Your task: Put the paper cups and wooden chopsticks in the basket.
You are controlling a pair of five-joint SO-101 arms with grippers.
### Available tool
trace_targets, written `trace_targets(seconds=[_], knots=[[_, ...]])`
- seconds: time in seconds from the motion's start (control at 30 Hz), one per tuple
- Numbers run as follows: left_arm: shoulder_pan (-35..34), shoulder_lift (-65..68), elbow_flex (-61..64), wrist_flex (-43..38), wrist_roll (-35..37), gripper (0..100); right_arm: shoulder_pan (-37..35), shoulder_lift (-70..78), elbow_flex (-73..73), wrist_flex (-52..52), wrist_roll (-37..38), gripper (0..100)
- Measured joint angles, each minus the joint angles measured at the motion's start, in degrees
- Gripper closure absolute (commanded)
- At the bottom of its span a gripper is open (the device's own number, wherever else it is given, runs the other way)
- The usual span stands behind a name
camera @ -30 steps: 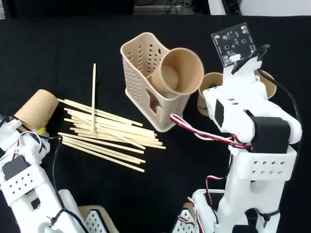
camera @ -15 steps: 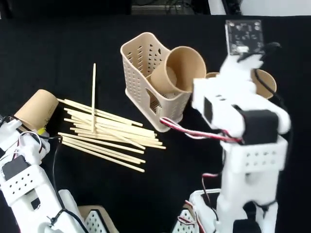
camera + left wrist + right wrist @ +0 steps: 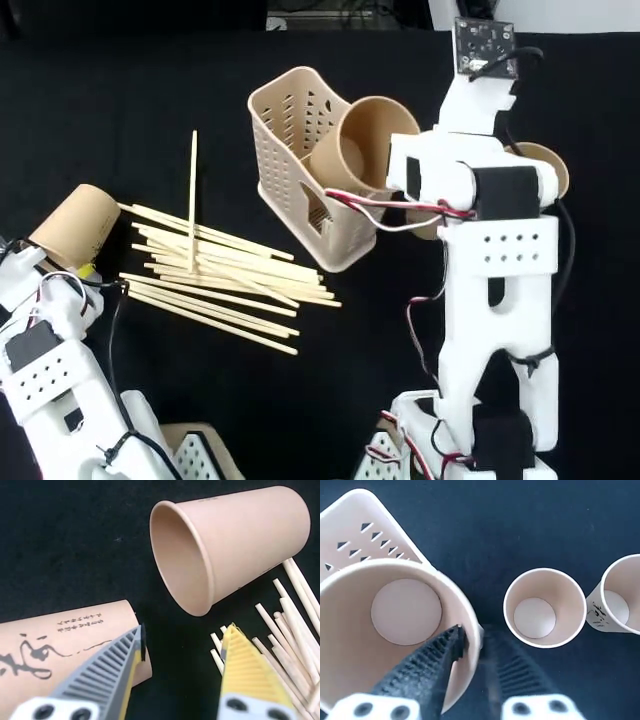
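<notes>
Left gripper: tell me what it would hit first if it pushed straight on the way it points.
The left gripper, open, points at the paper cup lying on its side. The cup's rim would likely be met first. Depth is unclear, so the table could come first.

Desk [image 3: 120, 100]: flat, black, matte.

Basket [image 3: 290, 130]: cream plastic with slotted walls, standing on the desk near the middle.

Chopsticks [image 3: 220, 275]: a loose heap of pale wood lying flat just beside the basket's foot, most running the same slanted way, ends uneven. Lone chopstick [image 3: 192, 190] lies across the heap at a steep angle.

Side-lying cup [image 3: 75, 228]: brown paper, at the heap's far end, mouth toward the desk edge and base close to the stick tips. Printed cup [image 3: 60, 645] also lies on its side, near that mouth.

Plain upright cup [image 3: 544, 607] and marked upright cup [image 3: 620, 595] stand close together on the basket's other side, apart from it.
</notes>
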State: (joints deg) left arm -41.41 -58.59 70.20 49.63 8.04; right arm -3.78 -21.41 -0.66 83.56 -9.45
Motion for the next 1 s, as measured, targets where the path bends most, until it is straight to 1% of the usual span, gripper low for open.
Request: trace_targets(seconds=[0.17,0.33,0.43,0.53,0.67,0.8,0.87,1.0], knots=[[0.0,0.0,0.0,0.0,0.0,74,0.0,0.4,-1.8,1.2,0.0,98.7],[0.0,0.0,0.0,0.0,0.0,74,-0.1,3.2,-14.1,9.9,1.2,98.8],[0.0,0.0,0.0,0.0,0.0,74,0.2,9.8,-24.3,15.1,2.8,98.8],[0.0,0.0,0.0,0.0,0.0,74,0.4,19.7,-31.6,15.6,4.4,98.8],[0.0,0.0,0.0,-0.1,0.0,74,0.4,30.9,-35.9,15.6,4.7,98.8],[0.0,0.0,0.0,-0.1,0.0,74,0.4,32.4,-37.1,15.6,5.5,98.5],[0.0,0.0,0.0,-0.1,0.0,74,0.4,32.5,-37.1,15.6,7.3,93.9],[0.0,0.0,0.0,-0.1,0.0,74,-0.6,32.4,-37.1,15.6,12.4,73.9]])
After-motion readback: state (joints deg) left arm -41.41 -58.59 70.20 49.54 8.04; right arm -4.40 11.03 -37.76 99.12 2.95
